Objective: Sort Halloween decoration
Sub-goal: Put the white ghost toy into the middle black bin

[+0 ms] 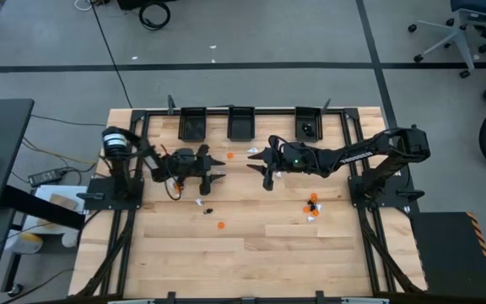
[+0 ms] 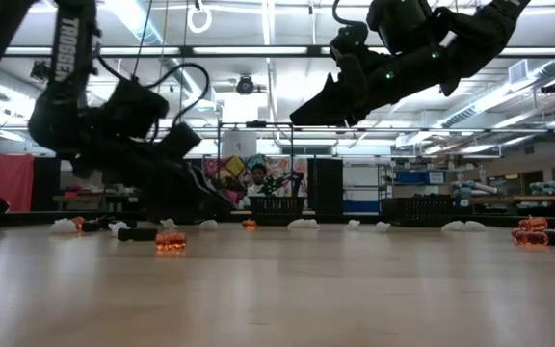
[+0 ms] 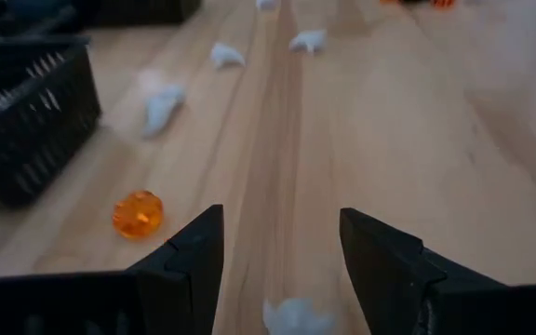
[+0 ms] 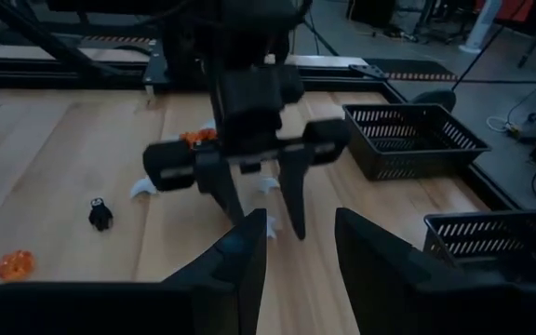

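I have the left gripper (image 1: 215, 179) down low over the left-centre of the table (image 1: 251, 245), its fingers (image 3: 194, 256) about half open with nothing between them; in its wrist view a white trinket (image 3: 294, 316) lies on the wood just ahead of the gap, and an orange one (image 3: 138, 213) sits off to one side near a black bin (image 3: 26, 121). My right gripper (image 1: 266, 169) hangs higher, near the table's middle and facing the left one; its fingers (image 4: 240, 256) stand partly apart and I see nothing held between them. The decorations are scattered loose on the boards: from above, an orange piece (image 1: 230, 155) in front of the middle bin (image 1: 241, 123), a white bit and a black bit just below the left gripper, an orange one (image 1: 220, 225) further toward the front, and a small cluster (image 1: 312, 207) of orange and white to the right. Three bins line the far edge; the right bin (image 1: 310, 124) has something dark in it, though I cannot tell what. In the right wrist view, a black figure (image 4: 100, 214) and an orange piece (image 4: 14, 264) lie beside the left gripper.
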Robot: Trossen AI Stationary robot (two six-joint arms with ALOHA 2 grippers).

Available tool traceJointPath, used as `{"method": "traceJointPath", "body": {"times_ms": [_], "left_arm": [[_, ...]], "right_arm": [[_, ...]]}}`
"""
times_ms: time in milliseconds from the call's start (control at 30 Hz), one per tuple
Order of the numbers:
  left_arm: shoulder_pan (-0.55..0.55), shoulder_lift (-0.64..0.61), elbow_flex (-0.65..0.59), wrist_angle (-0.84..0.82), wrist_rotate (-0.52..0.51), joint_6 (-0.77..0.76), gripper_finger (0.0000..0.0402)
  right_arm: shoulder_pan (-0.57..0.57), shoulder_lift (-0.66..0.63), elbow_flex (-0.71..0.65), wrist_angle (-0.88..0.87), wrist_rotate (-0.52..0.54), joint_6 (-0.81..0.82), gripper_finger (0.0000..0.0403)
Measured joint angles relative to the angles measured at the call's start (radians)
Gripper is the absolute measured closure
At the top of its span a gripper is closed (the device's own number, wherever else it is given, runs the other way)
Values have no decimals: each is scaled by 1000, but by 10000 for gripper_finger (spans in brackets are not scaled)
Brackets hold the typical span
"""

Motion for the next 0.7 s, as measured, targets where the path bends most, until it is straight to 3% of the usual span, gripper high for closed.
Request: {"method": "traceJointPath", "body": {"times_ms": [233,400,700], "left_arm": [[35,81,1,51,13,17,207],[72,135,1,101,86,7,211],[72,145,-14,74,89,15,305]], "right_arm": [[2,0,0,-23,-16,7,268],[2,0,0,-22,-18,8,268],[3,0,0,-31,-19,11,268]]}}
